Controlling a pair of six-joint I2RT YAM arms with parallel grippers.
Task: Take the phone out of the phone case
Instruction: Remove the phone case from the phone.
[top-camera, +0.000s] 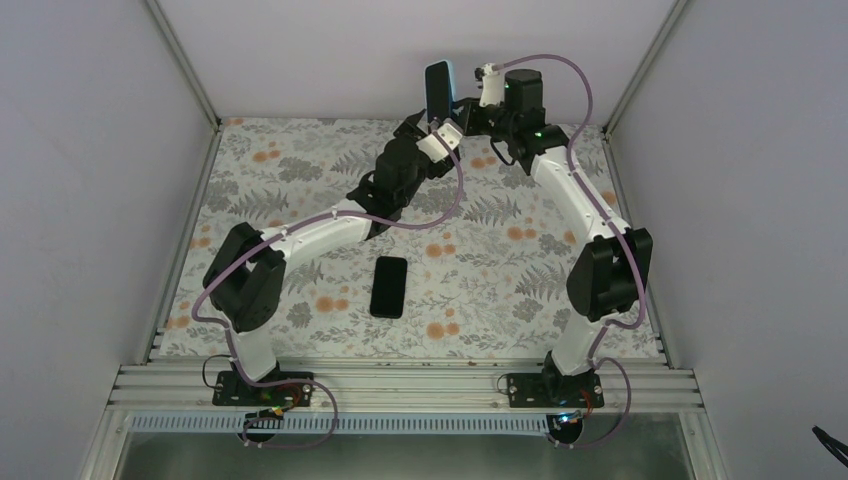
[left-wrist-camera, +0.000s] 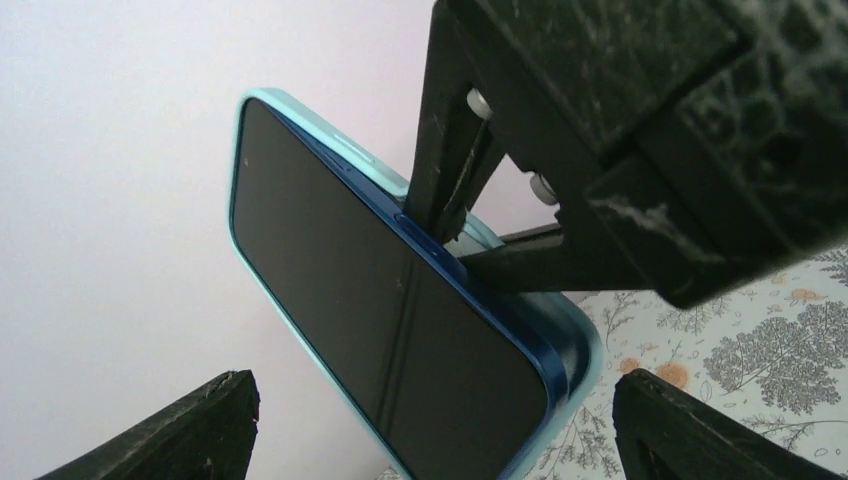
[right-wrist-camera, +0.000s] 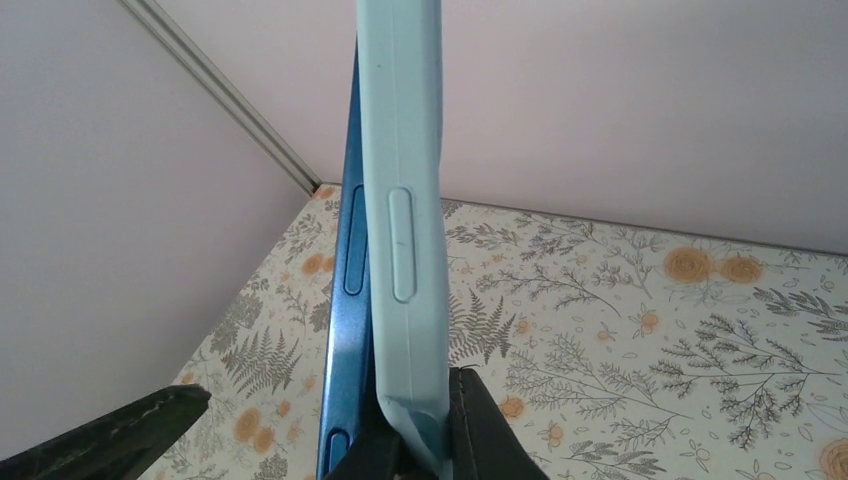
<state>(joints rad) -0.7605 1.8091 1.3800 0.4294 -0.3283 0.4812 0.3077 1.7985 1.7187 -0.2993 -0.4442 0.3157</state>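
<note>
A blue phone (left-wrist-camera: 400, 310) with a dark screen sits in a light blue phone case (left-wrist-camera: 585, 345), held upright in the air at the back of the table (top-camera: 438, 88). My right gripper (right-wrist-camera: 425, 425) is shut on the case's side wall (right-wrist-camera: 400, 200), with one finger between that wall and the phone's blue edge (right-wrist-camera: 350, 300). The wall stands peeled away from the phone there. My left gripper (left-wrist-camera: 430, 440) is open, its fingertips (left-wrist-camera: 190, 430) on either side of the phone's lower end and not touching it.
A second dark phone (top-camera: 389, 286) lies flat on the floral table cloth (top-camera: 500, 290) between the two arm bases. White walls enclose the table on three sides, and the raised phone hangs close to the back wall.
</note>
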